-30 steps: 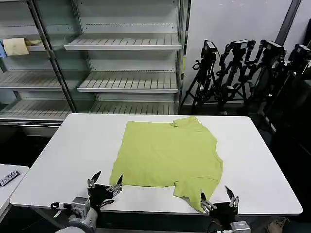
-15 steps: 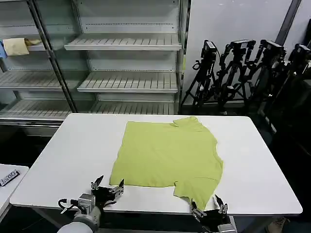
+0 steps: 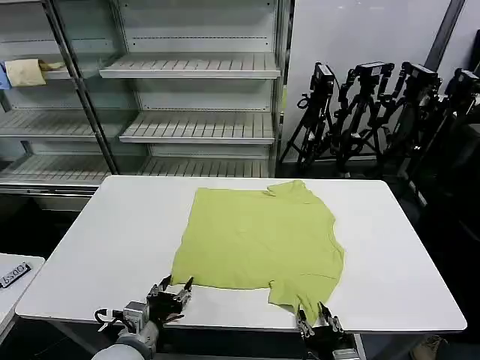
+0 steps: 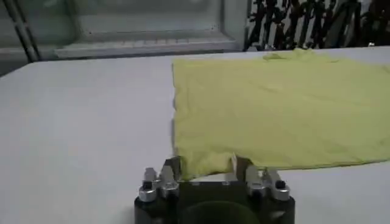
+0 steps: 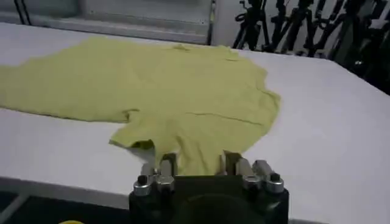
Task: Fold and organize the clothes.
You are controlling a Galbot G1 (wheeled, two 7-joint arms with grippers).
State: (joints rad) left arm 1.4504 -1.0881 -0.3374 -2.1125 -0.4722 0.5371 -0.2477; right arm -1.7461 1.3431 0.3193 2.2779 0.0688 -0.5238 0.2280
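While I watched the head view, the T-shirt point(image 3: 259, 240) lay flat mid-table point(image 3: 112, 232), reaching its near edge, where the left gripper point(image 3: 174, 289) and right gripper point(image 3: 316, 320) sat. On my left wrist cam, spread fingers point(image 4: 172, 168) straddled the shirt's corner. Right wrist cam: same deal, open around the sleeve point(image 5: 192, 149), nothing pinched.

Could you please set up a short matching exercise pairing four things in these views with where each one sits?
Things:
1. lime yellow-green cotton T-shirt
2. left gripper
3. right gripper
4. black camera tripods

Places:
A. at the shirt's near sleeve
B. spread flat on the white table
C. behind the table
D. at the shirt's near left corner

Pairs: 1-B, 2-D, 3-A, 4-C
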